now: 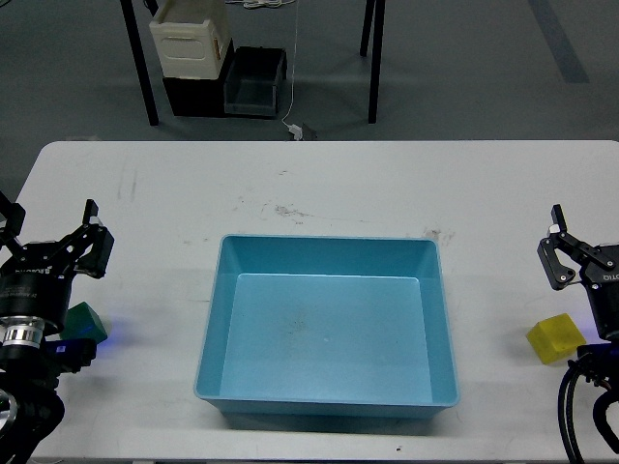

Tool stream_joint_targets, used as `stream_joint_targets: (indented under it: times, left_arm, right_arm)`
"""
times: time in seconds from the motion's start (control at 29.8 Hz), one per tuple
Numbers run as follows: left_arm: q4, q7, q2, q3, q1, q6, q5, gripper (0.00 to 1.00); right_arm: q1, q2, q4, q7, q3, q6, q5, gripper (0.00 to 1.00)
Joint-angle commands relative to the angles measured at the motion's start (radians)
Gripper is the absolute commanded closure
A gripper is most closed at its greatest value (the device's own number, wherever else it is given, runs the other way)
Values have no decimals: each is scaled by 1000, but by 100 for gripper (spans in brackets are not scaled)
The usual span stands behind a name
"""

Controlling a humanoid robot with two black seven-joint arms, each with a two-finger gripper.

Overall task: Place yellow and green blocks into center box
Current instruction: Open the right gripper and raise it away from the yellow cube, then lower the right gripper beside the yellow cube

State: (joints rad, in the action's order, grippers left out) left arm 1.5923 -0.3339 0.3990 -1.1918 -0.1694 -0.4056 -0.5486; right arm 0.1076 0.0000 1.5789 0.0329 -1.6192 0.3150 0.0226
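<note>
A light blue box [329, 401] sits empty at the table's center. A green block [87, 320] lies at the left, half hidden under my left arm. My left gripper [50, 238] is open, above and just behind the green block, holding nothing. A yellow block [553, 338] lies at the right. My right gripper [592, 253] is open beside and just behind the yellow block, partly cut off by the frame's right edge, holding nothing.
The white table [329, 184] has scuff marks behind the box. Beyond the far edge stand black table legs [141, 68], a cream container [190, 39], a dark bin [253, 82] and a cable [292, 97] on the floor.
</note>
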Motion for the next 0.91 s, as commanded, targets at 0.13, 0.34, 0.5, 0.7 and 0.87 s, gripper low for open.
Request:
stream_joint_targets:
  times: [0.13, 0.34, 0.5, 0.7, 0.87]
  left_arm:
    - [-2, -2, -2, -2, -1, 2, 1, 0]
    - [-3, -2, -3, -9, -4, 2, -1, 0]
    - [-5, -2, -3, -12, -4, 2, -1, 0]
    - [-5, -2, -5, -12, -4, 5, -1, 0]
    - [-5, -2, -5, -12, -4, 8, -1, 0]
  right_arm:
    - [-267, -136, -95, -2, -31, 6, 602, 0]
    - [-514, -290, -217, -2, 105, 4, 948, 0]
    - [-661, -402, -217, -4, 294, -4, 1085, 2]
    - [-810, -662, -217, -80, 617, 116, 1197, 0]
    - [-882, -879, -194, -232, 801, 174, 1195, 0]
